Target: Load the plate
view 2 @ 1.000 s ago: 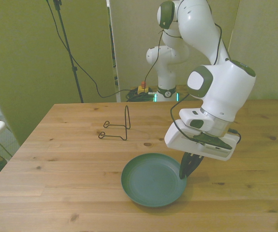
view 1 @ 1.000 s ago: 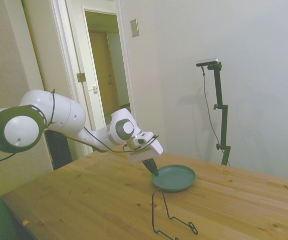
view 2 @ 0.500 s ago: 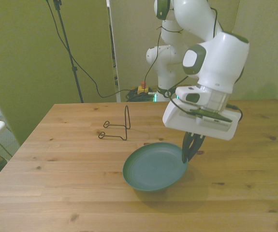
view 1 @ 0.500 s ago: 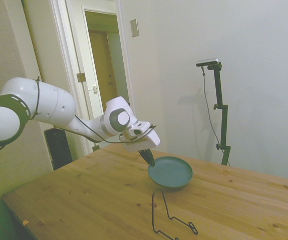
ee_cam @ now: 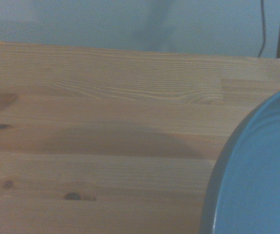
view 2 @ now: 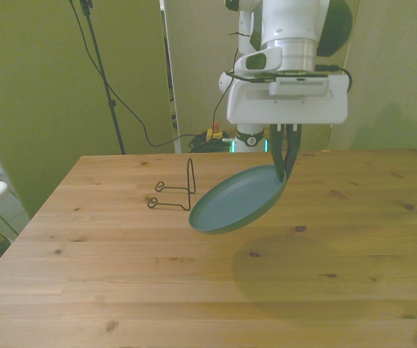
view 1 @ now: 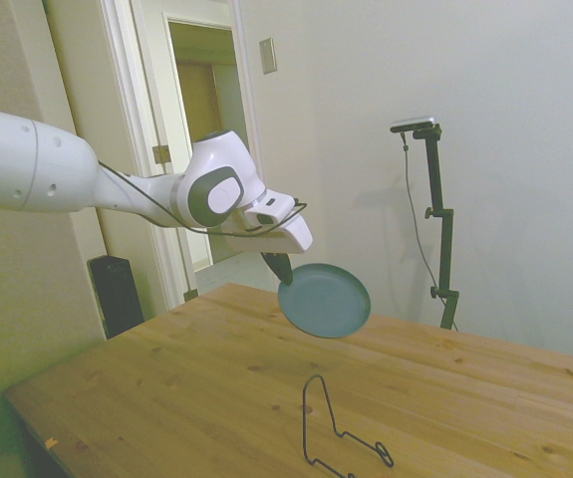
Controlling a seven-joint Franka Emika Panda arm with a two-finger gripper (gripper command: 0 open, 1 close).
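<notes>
Gripper (view 2: 286, 165) fingers are closed on the rim of the plate (view 2: 236, 201), pinching its edge on the front view's right. Plate hangs clear of the wooden table (view 2: 121, 290), tilted, with its free edge lower toward the front view's left. Its shadow falls on the table surface below. Black wire stand (view 2: 175, 190) stands on the table, apart from the plate, toward the front view's left. Wrist view shows the plate rim (ee_cam: 256, 180) above the tabletop.
</notes>
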